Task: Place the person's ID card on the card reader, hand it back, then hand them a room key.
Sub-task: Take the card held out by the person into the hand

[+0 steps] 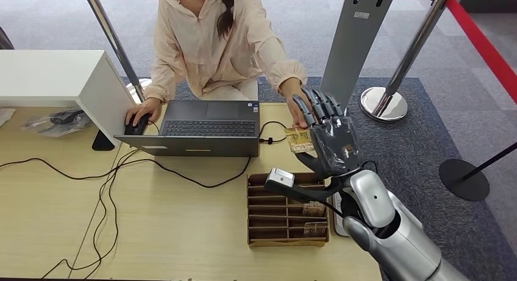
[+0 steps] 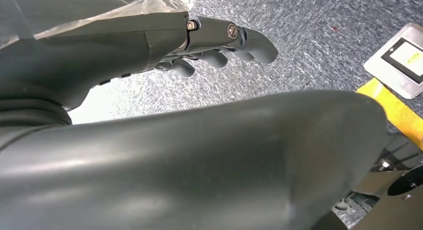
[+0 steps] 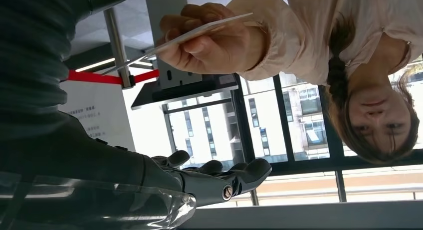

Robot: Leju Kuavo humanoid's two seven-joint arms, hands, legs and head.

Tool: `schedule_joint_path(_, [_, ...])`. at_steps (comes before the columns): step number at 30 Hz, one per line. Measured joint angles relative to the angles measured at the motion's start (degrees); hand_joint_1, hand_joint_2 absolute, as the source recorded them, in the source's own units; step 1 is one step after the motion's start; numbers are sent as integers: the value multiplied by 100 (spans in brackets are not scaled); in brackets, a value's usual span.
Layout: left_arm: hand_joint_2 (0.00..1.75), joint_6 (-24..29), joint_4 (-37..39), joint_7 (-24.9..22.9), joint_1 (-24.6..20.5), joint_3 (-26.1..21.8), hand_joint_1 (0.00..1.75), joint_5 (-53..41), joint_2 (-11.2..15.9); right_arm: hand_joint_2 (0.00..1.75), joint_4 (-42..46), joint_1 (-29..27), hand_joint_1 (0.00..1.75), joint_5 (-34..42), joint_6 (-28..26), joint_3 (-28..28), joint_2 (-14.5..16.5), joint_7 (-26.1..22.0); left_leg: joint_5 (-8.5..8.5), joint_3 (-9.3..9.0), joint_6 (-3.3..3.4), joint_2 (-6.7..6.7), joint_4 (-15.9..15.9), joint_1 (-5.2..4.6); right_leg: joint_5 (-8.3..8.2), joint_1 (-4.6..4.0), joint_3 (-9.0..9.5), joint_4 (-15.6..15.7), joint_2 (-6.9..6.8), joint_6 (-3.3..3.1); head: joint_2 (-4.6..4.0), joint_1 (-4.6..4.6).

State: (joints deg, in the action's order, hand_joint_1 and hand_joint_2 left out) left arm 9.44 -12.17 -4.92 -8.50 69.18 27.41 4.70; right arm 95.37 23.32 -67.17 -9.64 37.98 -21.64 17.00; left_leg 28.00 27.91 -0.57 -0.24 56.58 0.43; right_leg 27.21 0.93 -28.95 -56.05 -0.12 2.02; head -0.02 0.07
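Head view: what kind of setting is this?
Likely a mock hotel check-in desk: a person at a laptop holds out a card, a slotted card tray lies on the wooden table, and stanchions stand behind.

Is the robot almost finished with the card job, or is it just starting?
It's hard to tell how much is done. Right now the person's hand holds a card by the robot's raised right hand, whose fingers look spread apart. I can't tell if it's coming or going back. Cards sit in the cardboard rack, maybe room keys.
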Motion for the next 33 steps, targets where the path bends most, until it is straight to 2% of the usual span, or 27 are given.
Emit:
schedule_joint_path(3, [0, 9, 1, 7, 0, 0, 0, 0, 0, 175, -94, 1, 133, -22, -26, 1, 0, 19, 0, 0, 0, 0, 0, 0, 0, 0, 0, 0, 0, 0, 0, 0])
schedule_joint_path(4, [0, 13, 1, 9, 0, 0, 0, 0, 0, 175, -124, 2, 165, -27, -31, 1, 0, 24, 0, 0, 0, 0, 0, 0, 0, 0, 0, 0, 0, 0, 0, 1])
schedule_joint_path(5, [0, 17, 1, 11, 0, 0, 0, 0, 0, 175, -152, 2, 175, -29, -37, 1, 0, 26, 0, 0, 0, 0, 0, 0, 0, 0, 0, 0, 0, 0, 0, 1])
schedule_joint_path(33, [0, 35, 1, 61, 2, 0, 0, 20, 0, 175, -353, 4, 175, -111, -153, -4, 0, 97, 0, -1, 0, 0, 0, 0, 0, 0, 0, 0, 0, 0, 0, -1])
